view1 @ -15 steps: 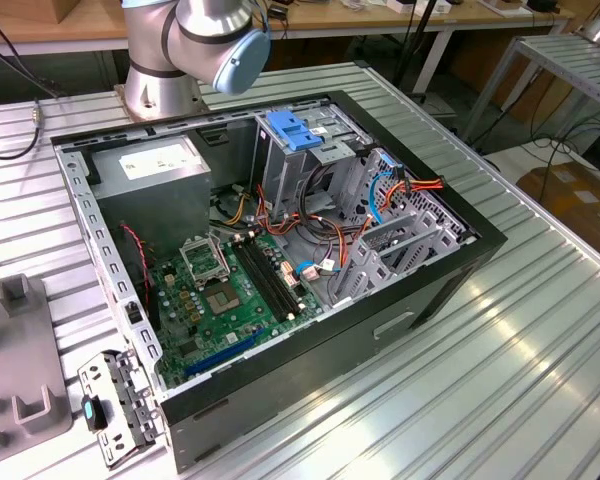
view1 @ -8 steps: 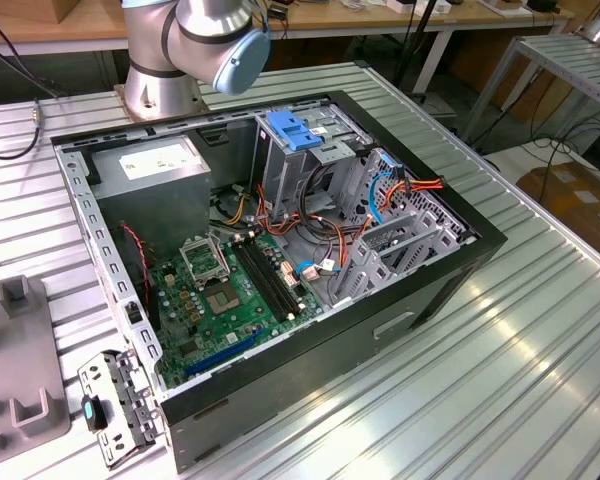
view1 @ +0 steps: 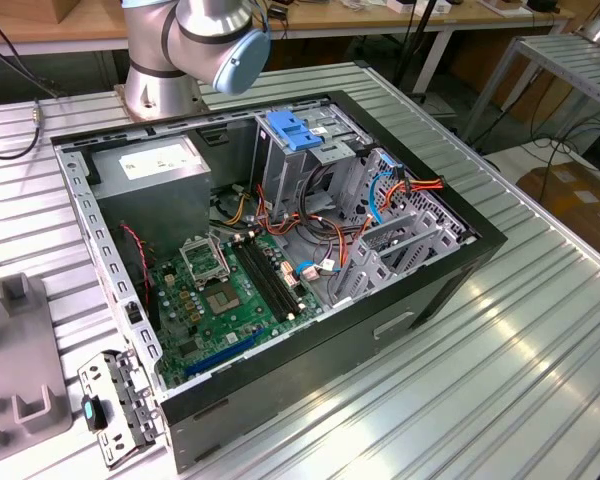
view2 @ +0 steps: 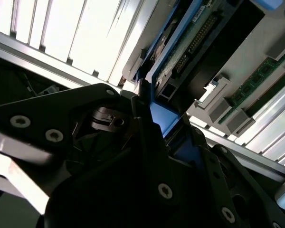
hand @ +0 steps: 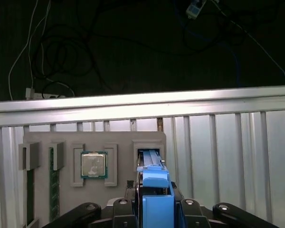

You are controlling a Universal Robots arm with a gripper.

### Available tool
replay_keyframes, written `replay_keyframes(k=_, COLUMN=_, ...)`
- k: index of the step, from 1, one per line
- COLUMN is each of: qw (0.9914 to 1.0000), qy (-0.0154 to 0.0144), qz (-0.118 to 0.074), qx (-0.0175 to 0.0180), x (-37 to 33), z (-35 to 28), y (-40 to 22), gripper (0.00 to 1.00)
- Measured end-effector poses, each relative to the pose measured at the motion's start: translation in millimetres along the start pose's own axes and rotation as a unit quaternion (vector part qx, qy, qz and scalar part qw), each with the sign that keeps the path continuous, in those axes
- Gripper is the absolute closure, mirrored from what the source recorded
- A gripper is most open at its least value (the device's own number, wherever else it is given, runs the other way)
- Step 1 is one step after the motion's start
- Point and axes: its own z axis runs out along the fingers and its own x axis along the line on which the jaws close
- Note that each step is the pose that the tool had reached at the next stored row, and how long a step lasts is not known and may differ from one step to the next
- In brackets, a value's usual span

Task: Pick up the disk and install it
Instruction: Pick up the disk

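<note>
In the first wrist view the disk (hand: 156,183) stands on edge, its blue rail rising out of a slot in a grey holder block (hand: 118,142). My gripper (hand: 156,199) has its dark fingers (hand: 128,209) pressed against both sides of that rail. In the second wrist view the disk (view2: 180,52) shows its connector edge and blue frame, with the gripper (view2: 154,111) closed around its blue end. The disk's label is hidden.
The holder block also carries a processor chip (hand: 94,165) and memory sticks (hand: 52,175). In the exterior view the open computer case (view1: 450,270) lies on the ribbed metal table (view1: 500,380), with a grey drive cage topped by a blue bracket (view1: 295,130), the motherboard (view1: 230,290) and loose cables.
</note>
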Motion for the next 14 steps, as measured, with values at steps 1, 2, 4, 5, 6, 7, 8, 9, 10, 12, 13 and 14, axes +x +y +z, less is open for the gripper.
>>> replay_keyframes(k=1, qw=1.0, qy=0.0, qz=-0.001, qx=0.0, x=0.0, z=0.0, y=0.0, gripper=0.63)
replay_keyframes(k=2, qw=1.0, qy=0.0, qz=-0.001, qx=0.0, x=0.0, z=0.0, y=0.0, gripper=0.63)
replay_keyframes(k=4, qw=0.99998, qy=0.0002, qz=-0.006, qx=0.0, x=0.0, z=0.0, y=0.0, gripper=0.63)
replay_keyframes(k=5, qw=0.99996, qy=0.0002, qz=-0.009, qx=-0.0001, x=0.0, z=0.0, y=0.0, gripper=0.63)
replay_keyframes(k=6, qw=0.99995, qy=0.0002, qz=-0.01, qx=-0.0001, x=0.0, z=0.0, y=0.0, gripper=0.63)
replay_keyframes(k=7, qw=0.99995, qy=0.0002, qz=-0.01, qx=0.0, x=0.0, z=0.1, y=0.0, gripper=0.63)
replay_keyframes(k=8, qw=0.99995, qy=0.0002, qz=-0.01, qx=-0.0001, x=0.0, z=0.0, y=0.0, gripper=0.63)
replay_keyframes(k=9, qw=0.99995, qy=0.0002, qz=-0.01, qx=-0.0001, x=0.0, z=0.0, y=0.0, gripper=0.63)
replay_keyframes(k=10, qw=0.99996, qy=0.0002, qz=-0.009, qx=-0.0001, x=0.0, z=0.0, y=0.0, gripper=0.63)
replay_keyframes(k=12, qw=0.99999, qy=0.0001, qz=-0.003, qx=0.0, x=0.0, z=0.0, y=0.0, gripper=0.63)
replay_keyframes(k=13, qw=1.0, qy=0.0, qz=-0.003, qx=0.0, x=0.0, z=0.1, y=0.0, gripper=0.63)
replay_keyframes(k=14, qw=1.0, qy=0.0001, qz=-0.003, qx=0.0, x=0.0, z=0.0, y=0.0, gripper=0.63)
